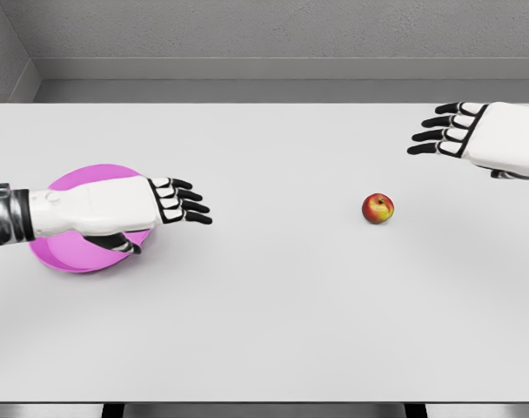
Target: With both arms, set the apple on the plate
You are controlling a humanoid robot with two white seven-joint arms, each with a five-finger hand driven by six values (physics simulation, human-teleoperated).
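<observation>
Lying apple [378, 208] well apart from right robot hand [473, 135].

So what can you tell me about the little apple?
The apple is small and round, mostly red with a yellow-green patch on its right side and a shiny skin. It sits alone on the white table, right of the middle, casting a soft shadow. Nothing touches it. The right robot hand is open, up and to its right. The pink plate is far off to its left.
</observation>
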